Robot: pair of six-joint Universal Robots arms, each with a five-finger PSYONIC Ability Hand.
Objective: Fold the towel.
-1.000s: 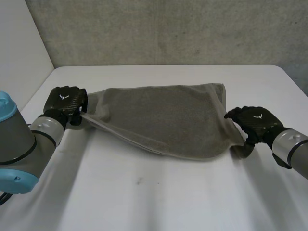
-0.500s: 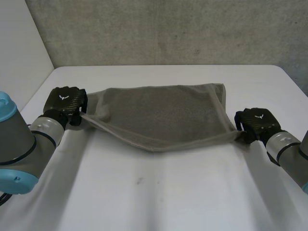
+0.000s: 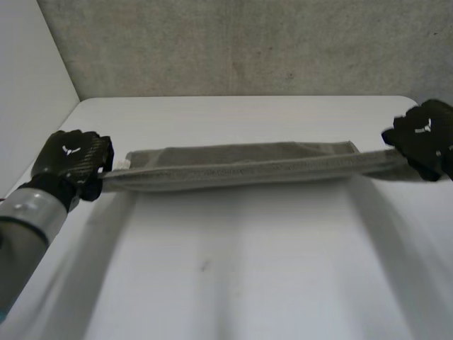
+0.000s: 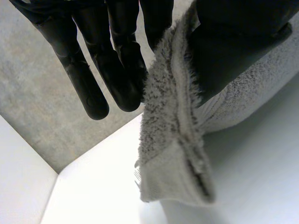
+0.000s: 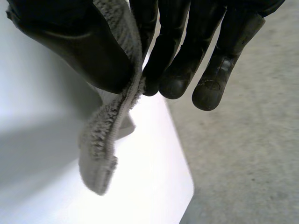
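Note:
The grey towel is lifted off the white table and stretched taut between my two hands as a narrow band. My left hand pinches the towel's left end; in the left wrist view the thumb presses the cloth against the fingers. My right hand holds the right end; in the right wrist view the towel's corner hangs down, pinched between the thumb and the fingers.
A rough grey wall stands behind the table's far edge. A white panel rises at the left. The table's right edge shows against the grey wall just beside my right hand.
Both hands have risen and moved apart. The towel, which lay spread on the table, is lifted and pulled taut. My right hand shut on the right end.

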